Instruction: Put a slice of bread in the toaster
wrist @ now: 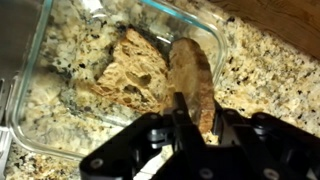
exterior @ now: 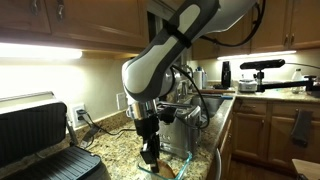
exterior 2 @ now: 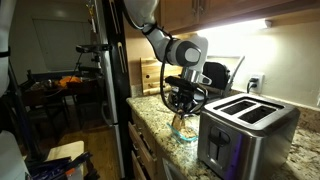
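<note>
In the wrist view my gripper (wrist: 196,112) is shut on a tan-brown slice of bread (wrist: 190,75), held on edge over the clear glass dish (wrist: 35,70). A second slice (wrist: 130,70) lies flat in the dish. In both exterior views the gripper (exterior: 150,148) (exterior 2: 183,112) hangs just above the dish (exterior 2: 184,134) on the granite counter. The shiny stainless-steel toaster (exterior 2: 240,130) stands next to the dish, its top slots facing up; it also shows behind the arm in an exterior view (exterior: 182,125).
A large black and silver contact grill (exterior: 40,140) stands open on the counter. A socket with cables (exterior: 80,115) is on the wall. A sink and kettle (exterior: 225,75) lie further back. The counter edge (exterior 2: 150,140) drops off beside the dish.
</note>
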Controlling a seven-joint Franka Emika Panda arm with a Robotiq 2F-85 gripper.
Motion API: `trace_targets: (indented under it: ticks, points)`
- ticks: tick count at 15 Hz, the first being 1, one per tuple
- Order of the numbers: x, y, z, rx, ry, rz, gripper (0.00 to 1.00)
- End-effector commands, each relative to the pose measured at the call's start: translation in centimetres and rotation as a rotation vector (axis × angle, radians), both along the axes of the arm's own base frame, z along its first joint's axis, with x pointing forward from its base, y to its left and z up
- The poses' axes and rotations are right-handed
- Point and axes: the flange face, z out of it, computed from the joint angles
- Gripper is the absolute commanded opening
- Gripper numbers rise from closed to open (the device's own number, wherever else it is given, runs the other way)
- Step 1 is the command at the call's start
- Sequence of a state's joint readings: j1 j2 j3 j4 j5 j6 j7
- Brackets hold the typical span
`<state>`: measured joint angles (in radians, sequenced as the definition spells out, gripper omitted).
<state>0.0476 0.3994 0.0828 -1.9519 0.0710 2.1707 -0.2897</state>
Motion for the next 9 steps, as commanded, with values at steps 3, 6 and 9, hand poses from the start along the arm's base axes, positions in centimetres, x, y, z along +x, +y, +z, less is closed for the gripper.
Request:
trace_targets:
  ticks: [3,6,9]
  points:
    - [0.5,-0.7,0.7,-0.023,-0.051,-0.041,0.08]
    - [0.7,-0.9,1.4,-0.026,-0.101,-0.072,0.08]
    - [1.0,-1.5,2.0,-0.023,-0.133,-0.098,0.08]
